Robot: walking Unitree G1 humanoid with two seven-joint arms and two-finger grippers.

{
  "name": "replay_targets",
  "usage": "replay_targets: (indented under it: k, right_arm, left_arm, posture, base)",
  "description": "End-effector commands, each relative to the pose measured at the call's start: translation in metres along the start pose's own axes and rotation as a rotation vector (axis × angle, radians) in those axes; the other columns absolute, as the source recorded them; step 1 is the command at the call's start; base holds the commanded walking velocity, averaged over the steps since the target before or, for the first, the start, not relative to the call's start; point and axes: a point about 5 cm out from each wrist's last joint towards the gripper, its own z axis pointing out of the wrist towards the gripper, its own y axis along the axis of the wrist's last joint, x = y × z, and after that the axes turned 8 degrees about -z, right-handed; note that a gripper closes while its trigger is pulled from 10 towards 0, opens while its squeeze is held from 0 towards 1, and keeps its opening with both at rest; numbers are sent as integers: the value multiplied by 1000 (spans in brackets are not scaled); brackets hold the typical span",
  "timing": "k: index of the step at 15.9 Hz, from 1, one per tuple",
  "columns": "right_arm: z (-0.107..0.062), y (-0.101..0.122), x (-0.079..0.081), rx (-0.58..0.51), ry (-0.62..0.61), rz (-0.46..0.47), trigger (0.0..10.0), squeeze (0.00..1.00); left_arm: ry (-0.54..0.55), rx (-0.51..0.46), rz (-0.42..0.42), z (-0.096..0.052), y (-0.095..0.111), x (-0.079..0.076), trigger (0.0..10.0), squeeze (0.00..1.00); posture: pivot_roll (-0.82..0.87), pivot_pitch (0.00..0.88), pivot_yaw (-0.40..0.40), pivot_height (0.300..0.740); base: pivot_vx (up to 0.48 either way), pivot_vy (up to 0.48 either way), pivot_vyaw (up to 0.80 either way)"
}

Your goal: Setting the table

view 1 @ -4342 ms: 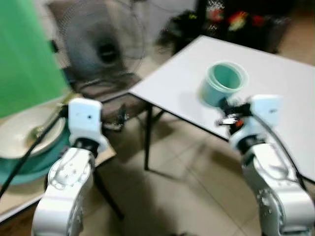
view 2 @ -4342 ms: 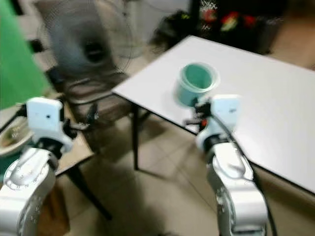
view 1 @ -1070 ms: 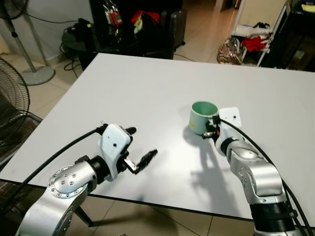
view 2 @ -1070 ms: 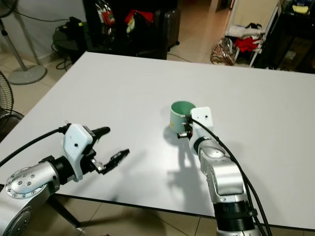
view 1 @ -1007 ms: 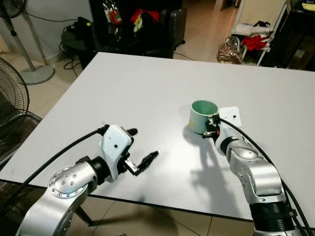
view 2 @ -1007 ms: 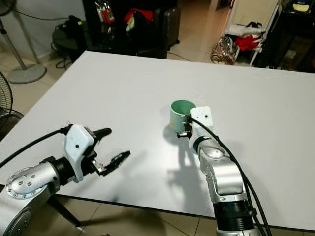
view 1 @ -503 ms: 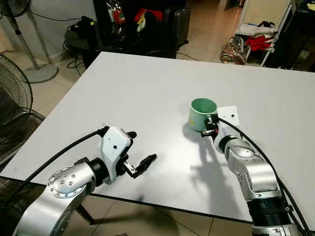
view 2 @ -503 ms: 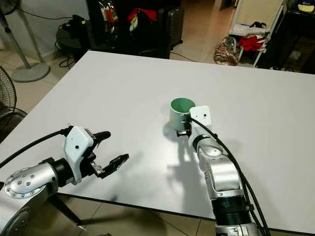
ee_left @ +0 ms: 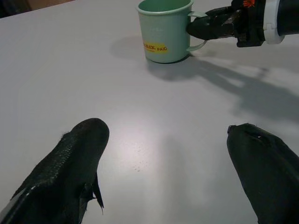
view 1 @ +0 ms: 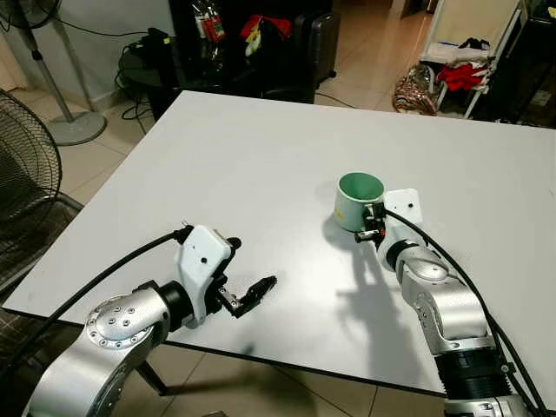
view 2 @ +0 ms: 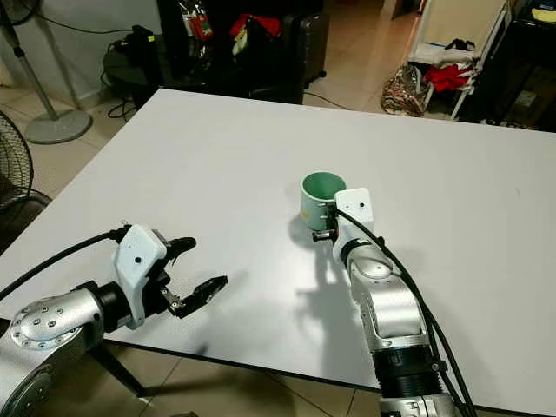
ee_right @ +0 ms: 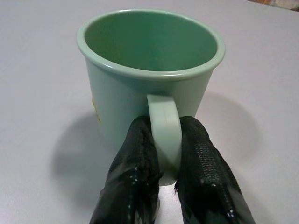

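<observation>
While right gripper point(ee_right: 164, 154) jaws clamp green mug point(view 1: 357, 201) handle, yellow label unreadable; left gripper point(view 1: 250, 279) jaws apart.

Bright, even indoor light; sharp frames, no blur. Soft shadows on white table point(view 1: 217, 165); faint glare, left wrist view.

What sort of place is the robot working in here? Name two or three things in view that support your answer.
Probably a lived-in home. A plain white table holds a green mug, a standing fan is on the tiled floor, and a rack with clothes stands behind.
</observation>
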Motion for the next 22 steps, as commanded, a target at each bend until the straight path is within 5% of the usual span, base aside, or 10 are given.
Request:
replay_targets:
  k: [1, 4, 9, 17, 19, 22]
  right_arm:
    - [1, -3, -1, 18, -8, -15, 10000, 35]
    - [2, -3, -1, 18, -7, -9, 10000, 1000]
    - [-9, 3, -6, -15, -16, 22, 10000, 1000]
    - [-80, 20, -13, -117, -3, 13, 10000, 1000]
    - [-97, 39, -3, -228, 74, -39, 10000, 1000]
    - [-102, 62, 14, -335, 147, 12, 10000, 1000]
  left_arm:
    - [16, 1, -6, 1, 2, 4, 10000, 0]
    - [19, 8, -5, 1, 2, 4, 10000, 0]
    - [22, 4, 8, -1, 5, 7, 10000, 0]
    - [89, -52, -40, -9, 11, 13, 10000, 0]
    - [194, -138, -74, -10, 18, 10, 10000, 0]
    - [359, -263, -118, -10, 28, 9, 10000, 0]
  posture:
    - [-96, 22, 18, 740]
    - [-93, 21, 17, 740]
    - [-86, 13, 22, 740]
    - [-112, 3, 25, 740]
    - [-131, 6, 17, 740]
    - [-125, 4, 26, 740]
  base:
    - [0, 0, 0]
    - [0, 0, 0]
    - [0, 0, 0]
    - [0, 0, 0]
    - [0, 0, 0]
    - [0, 0, 492]
